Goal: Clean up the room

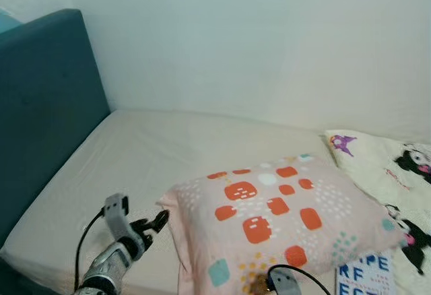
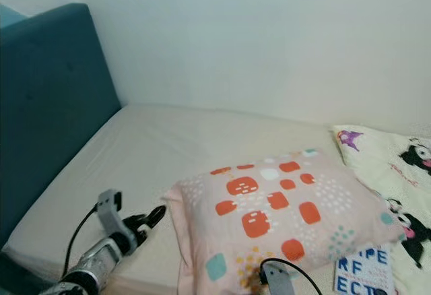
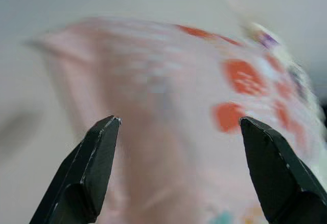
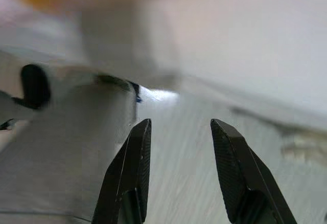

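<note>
The pillow [image 1: 276,221] lies mid-bed [image 1: 148,153], not yet at the headboard [image 1: 40,106] at 9 o'clock. The left gripper [image 1: 156,222], jaws wide and empty, hangs just beside the pillow's 9 o'clock edge. The right gripper [image 4: 176,175], jaws narrowly parted, holds nothing. A blanket [image 1: 384,167] and book [image 1: 363,275] at 4 o'clock look untidied.

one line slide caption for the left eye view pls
Left claw, open, reaches toward the corner of a pink patterned pillow lying on a beige mattress beside a teal headboard.
</note>
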Motion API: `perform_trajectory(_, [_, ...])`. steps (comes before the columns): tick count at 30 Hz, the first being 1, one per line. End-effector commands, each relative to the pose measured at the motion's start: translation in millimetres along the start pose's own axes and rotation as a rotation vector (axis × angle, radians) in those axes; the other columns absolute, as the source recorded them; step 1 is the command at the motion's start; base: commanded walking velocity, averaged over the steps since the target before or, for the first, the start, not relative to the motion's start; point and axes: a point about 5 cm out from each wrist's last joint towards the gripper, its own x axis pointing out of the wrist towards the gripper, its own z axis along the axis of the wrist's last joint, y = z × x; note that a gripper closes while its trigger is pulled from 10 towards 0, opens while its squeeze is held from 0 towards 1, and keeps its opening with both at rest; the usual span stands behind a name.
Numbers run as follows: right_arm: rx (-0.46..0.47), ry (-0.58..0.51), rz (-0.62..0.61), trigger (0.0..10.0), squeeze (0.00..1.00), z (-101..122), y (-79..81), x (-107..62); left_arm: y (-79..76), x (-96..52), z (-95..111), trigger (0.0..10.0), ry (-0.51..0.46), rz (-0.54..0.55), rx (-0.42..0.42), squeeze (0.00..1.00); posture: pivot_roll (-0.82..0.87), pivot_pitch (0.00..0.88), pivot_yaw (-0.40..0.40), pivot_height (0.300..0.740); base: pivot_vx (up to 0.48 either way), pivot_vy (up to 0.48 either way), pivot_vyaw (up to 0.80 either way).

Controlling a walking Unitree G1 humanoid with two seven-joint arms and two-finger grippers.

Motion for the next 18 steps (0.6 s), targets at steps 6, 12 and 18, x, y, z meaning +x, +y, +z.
perform_trajectory(6, [0.012, 0.02, -0.012, 10.0, 0.0, -6, -3.0, -0.2, -2.7, 3.5, -3, 10.0, 0.05, 0.027, 0.065, 0.0, -0.01, 0.007, -0.01, 0.719, 0.0, 0.0, -0.76])
perform_trajectory(12, [0.008, 0.022, -0.013, 10.0, 0.0, -5, -2.4, -0.2, 9.2, -5.0, -7, 10.0, 0.077, 0.098, 0.065, 0.0, -0.01, 0.01, -0.011, 0.719, 0.0, 0.0, -0.76])
perform_trajectory(18, [0.002, 0.025, -0.008, 10.0, 0.0, -5, 0.4, -0.1, 14.7, -8.1, -7, 10.0, 0.084, 0.15, 0.094, 0.0, -0.01, 0.009, -0.009, 0.719, 0.0, 0.0, -0.76])
